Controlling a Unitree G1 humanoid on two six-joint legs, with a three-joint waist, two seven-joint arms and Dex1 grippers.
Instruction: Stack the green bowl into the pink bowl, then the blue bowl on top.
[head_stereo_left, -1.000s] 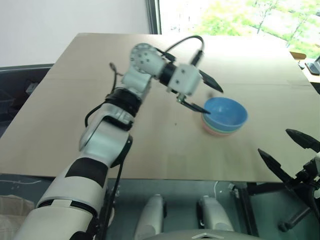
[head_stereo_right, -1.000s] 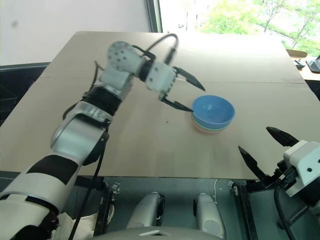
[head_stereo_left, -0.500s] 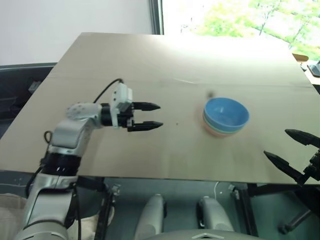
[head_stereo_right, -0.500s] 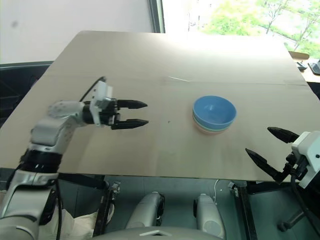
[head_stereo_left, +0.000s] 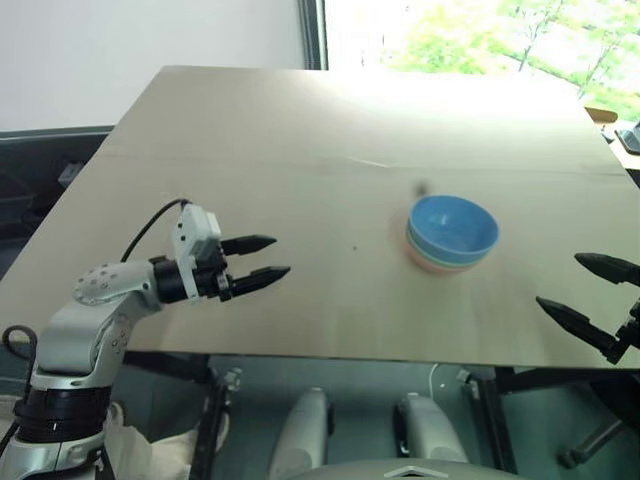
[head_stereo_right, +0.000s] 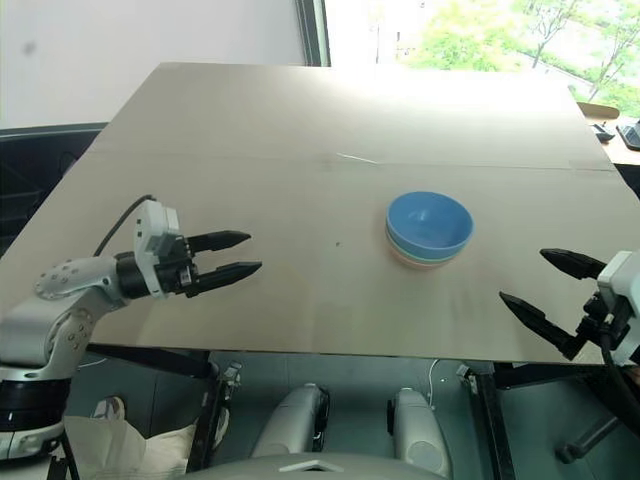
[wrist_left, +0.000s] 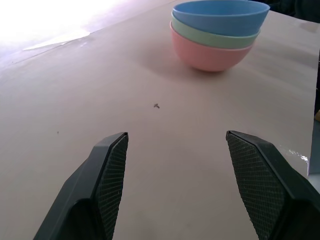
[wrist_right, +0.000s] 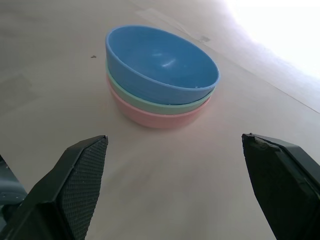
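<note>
Right of the table's middle stands one stack of bowls: the pink bowl (wrist_right: 150, 119) at the bottom, the green bowl (wrist_right: 155, 104) nested in it, the blue bowl (head_stereo_left: 452, 227) on top. My left gripper (head_stereo_left: 258, 257) hovers open and empty over the table's near left part, well apart from the stack and pointing toward it. Over the table's near right part, my right gripper (head_stereo_left: 588, 298) is open and empty too, its fingers spread wide and aimed at the bowls.
The bowls rest on a large bare wooden table (head_stereo_left: 330, 140) with a faint seam across its far half. A small dark speck (wrist_left: 156, 105) lies on the surface between my left gripper and the stack. A window is behind the table.
My left arm has drawn back from beside the blue bowl to the near left, sinking and rolling its wrist, gripper still open. The stack has not moved. My right gripper shifted slightly right.
</note>
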